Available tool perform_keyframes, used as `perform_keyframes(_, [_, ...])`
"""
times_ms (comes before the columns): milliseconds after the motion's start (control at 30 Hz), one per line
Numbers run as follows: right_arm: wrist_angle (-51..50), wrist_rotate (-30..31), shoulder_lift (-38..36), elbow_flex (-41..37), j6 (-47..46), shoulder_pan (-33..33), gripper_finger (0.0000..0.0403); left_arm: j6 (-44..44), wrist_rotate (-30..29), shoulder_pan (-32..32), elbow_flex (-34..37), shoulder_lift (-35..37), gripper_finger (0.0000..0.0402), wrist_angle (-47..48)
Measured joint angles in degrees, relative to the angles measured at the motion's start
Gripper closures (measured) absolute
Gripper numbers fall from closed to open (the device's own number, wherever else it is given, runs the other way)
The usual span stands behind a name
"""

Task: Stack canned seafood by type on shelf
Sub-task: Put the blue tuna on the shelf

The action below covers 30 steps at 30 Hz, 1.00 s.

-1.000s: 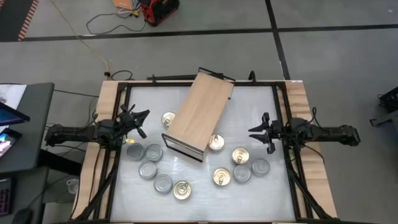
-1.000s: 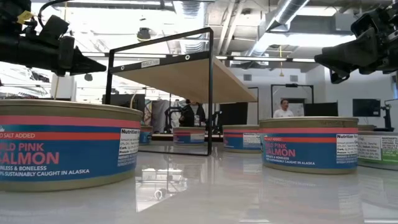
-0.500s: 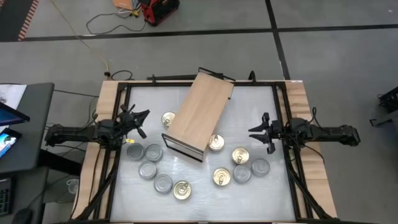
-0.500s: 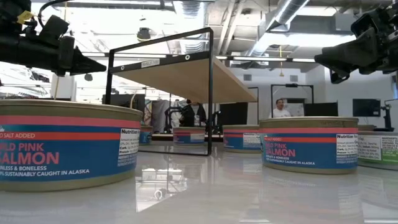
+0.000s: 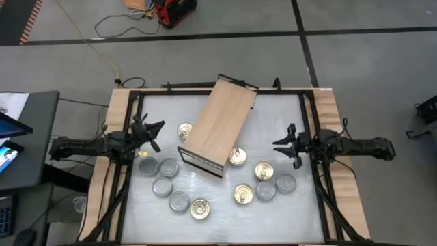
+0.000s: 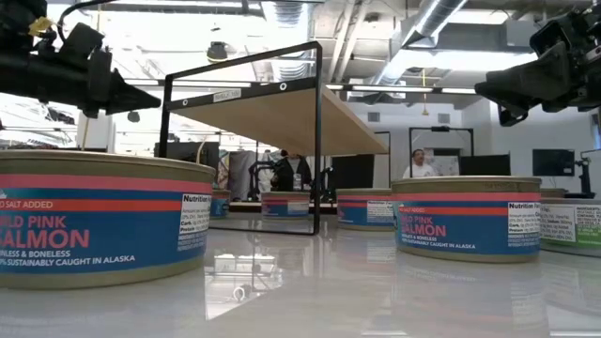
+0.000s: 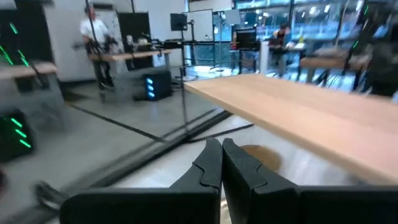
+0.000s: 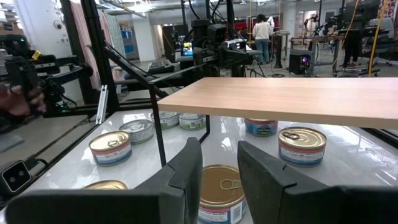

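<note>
The shelf [image 5: 220, 123], a flat tan wooden board on black metal legs, stands askew mid-table on the white top. Flat round tins lie around its near end. Gold-lidded ones [image 5: 237, 157] [image 5: 184, 130] sit beside it, and silver-lidded ones [image 5: 162, 186] [image 5: 285, 183] sit nearer the front. My left gripper [image 5: 154, 134] hovers by the table's left rail, shut [image 7: 222, 155], pointing at the shelf [image 7: 311, 118]. My right gripper [image 5: 285, 145] hovers by the right rail, open [image 8: 217, 155]. A gold tin [image 8: 221, 186] rests on the table beyond its fingers.
Wooden rails and black frame bars [image 5: 130, 102] border the white top. In the low view two salmon tins [image 6: 94, 216] [image 6: 468, 214] stand close to the camera. Beyond the table are people and desks. Bare tabletop lies along the far edge beside the shelf.
</note>
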State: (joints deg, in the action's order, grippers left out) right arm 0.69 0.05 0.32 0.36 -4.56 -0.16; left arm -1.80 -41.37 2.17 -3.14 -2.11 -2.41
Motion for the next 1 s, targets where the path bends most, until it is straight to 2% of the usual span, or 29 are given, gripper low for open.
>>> perform_keyframes(167, [0.32, 0.00, -0.01, 0.00, -0.08, 0.01, 0.0271, 10.11, 6.63, 0.00, -0.02, 0.00, 0.0401, -0.09])
perform_keyframes(267, [0.95, -0.05, 0.00, 0.00, -0.82, 0.17, 0.0271, 11.76, 8.08, 0.00, -0.02, 0.00, 0.0401, -0.09])
perform_keyframes(367, [1.61, -0.13, 0.00, 0.00, -5.59, 0.16, 0.0271, 13.52, 8.11, 0.00, -0.02, 0.00, 0.0401, -0.09])
perform_keyframes(700, [1.81, -0.12, 0.00, 0.03, -14.08, 0.62, 0.0271, 11.55, 8.08, 0.00, -0.02, 0.00, 0.0401, -0.41])
perform_keyframes(800, [-3.55, -0.11, 0.59, 2.24, -15.25, 0.84, 0.0272, 10.04, 8.64, 0.00, 0.09, 0.00, 0.0401, -1.74])
perform_keyframes(933, [-10.80, 2.57, 4.07, 6.33, -19.32, 1.90, 0.0282, 5.28, 19.26, 0.01, 0.17, 0.00, 0.0401, -4.53])
perform_keyframes(1000, [-12.85, 4.07, 7.08, 7.90, -20.72, 2.43, 0.0288, 4.61, 21.76, 0.02, 0.17, 0.02, 0.0401, -4.54])
